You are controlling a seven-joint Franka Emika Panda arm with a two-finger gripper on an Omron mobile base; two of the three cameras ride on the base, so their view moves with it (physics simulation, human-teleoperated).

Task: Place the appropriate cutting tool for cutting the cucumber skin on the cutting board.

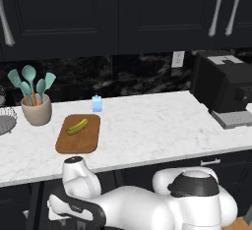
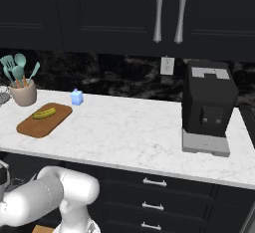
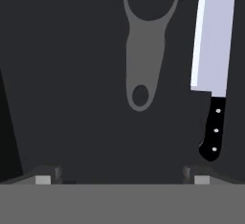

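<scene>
The dark-grey peeler [image 3: 143, 46] lies on a dark flat surface, forked head at the top of the hand view and handle end pointing toward me. My gripper [image 3: 122, 178] is open, and its fingertips [image 3: 44, 177] sit wide apart just short of the peeler's handle. The silver-bladed knife [image 3: 213, 50] with a black handle lies alongside the peeler on the right. On the white counter the yellow-green cucumber [image 1: 77, 126] [image 2: 44, 113] rests on the brown cutting board [image 1: 78, 143] [image 2: 35, 126]. My arm reaches down below the counter's front edge.
A beige crock of teal utensils [image 1: 36, 108] [image 2: 22, 93] stands left of the board, and a small blue container [image 1: 97, 104] [image 2: 76, 97] behind it. A black coffee machine [image 1: 224, 89] [image 2: 206, 107] occupies the counter's right. Drawer fronts [image 2: 154, 182] line the cabinet below.
</scene>
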